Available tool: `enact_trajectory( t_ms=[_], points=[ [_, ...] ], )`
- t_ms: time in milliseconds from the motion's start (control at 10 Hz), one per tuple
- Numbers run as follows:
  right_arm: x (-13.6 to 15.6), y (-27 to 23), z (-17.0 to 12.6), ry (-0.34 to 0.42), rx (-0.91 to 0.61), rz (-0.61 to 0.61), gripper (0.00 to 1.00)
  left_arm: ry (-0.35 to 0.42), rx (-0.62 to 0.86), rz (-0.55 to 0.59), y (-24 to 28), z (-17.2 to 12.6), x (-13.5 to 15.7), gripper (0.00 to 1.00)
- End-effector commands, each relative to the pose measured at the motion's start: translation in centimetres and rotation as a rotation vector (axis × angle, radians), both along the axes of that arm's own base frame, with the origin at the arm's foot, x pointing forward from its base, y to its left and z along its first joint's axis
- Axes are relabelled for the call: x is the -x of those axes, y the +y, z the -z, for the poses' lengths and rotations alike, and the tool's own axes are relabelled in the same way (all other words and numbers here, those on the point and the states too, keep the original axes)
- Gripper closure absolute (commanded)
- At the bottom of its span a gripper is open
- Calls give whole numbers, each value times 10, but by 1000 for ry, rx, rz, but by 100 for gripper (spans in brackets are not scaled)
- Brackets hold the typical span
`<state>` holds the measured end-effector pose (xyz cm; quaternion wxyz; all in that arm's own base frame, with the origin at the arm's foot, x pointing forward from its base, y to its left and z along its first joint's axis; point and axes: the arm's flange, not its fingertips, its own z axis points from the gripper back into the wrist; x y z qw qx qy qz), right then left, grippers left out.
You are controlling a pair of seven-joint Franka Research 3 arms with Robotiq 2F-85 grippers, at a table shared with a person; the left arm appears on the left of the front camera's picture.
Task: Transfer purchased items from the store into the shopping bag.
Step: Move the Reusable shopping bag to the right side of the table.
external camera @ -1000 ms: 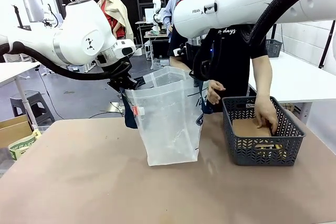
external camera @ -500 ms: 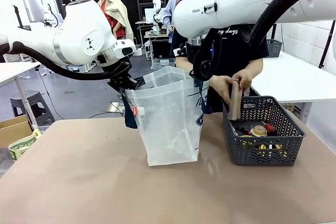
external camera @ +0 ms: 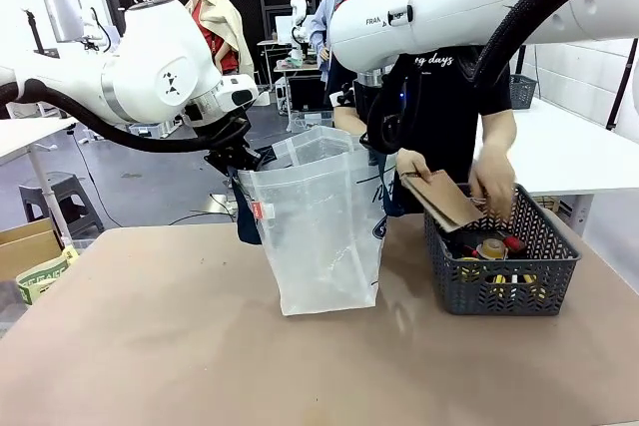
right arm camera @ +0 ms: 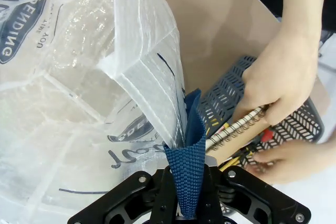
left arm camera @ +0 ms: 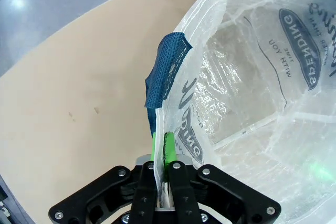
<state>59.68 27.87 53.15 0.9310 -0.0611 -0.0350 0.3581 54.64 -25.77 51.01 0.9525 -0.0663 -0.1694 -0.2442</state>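
Note:
The translucent shopping bag (external camera: 319,226) stands open mid-table. My left gripper (external camera: 243,160) is shut on its left rim beside a navy strap (left arm camera: 165,69), green pads (left arm camera: 169,148) pinching the plastic. My right gripper (right arm camera: 188,182) is shut on the other navy strap (right arm camera: 189,156) at the bag's right rim. To the right sits the dark grey store basket (external camera: 499,281). A person's hand (external camera: 411,164) holds a tan spiral-bound packet (external camera: 444,199) tilted between basket and bag; its wire spine (right arm camera: 236,128) is close to my right gripper. Small dark and brownish pieces (external camera: 489,246) lie in the basket.
The person's other hand (external camera: 494,185) hovers over the basket's far side. A cardboard box (external camera: 25,246) sits off the table's left edge. The tan tabletop (external camera: 150,346) in front of the bag and basket is bare.
The person lifted the tan packet out of the basket, stood it upright, and now tilts it toward the bag. Both grippers and the bag have stayed put.

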Motion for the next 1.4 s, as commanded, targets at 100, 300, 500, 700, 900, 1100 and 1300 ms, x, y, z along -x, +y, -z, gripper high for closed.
enact_trajectory(
  t_ms=[100, 300, 500, 700, 900, 1100, 1300],
  points=[
    [-1, -1, 0, 5, 3, 3, 100, -7, -9, -5, 2, 0, 0, 100],
    [-1, -1, 0, 5, 3, 3, 100, -7, -9, -5, 2, 0, 0, 100],
    [-1, -1, 0, 5, 3, 3, 100, -7, -9, -5, 2, 0, 0, 100],
    [-1, -1, 0, 5, 3, 3, 100, -7, -9, -5, 2, 0, 0, 100],
    [-1, -1, 0, 5, 3, 3, 100, -7, -9, -5, 2, 0, 0, 100],
    [-1, -1, 0, 5, 3, 3, 100, -7, -9, -5, 2, 0, 0, 100],
    [-1, -1, 0, 5, 3, 3, 100, -7, -9, -5, 2, 0, 0, 100]
  ],
)
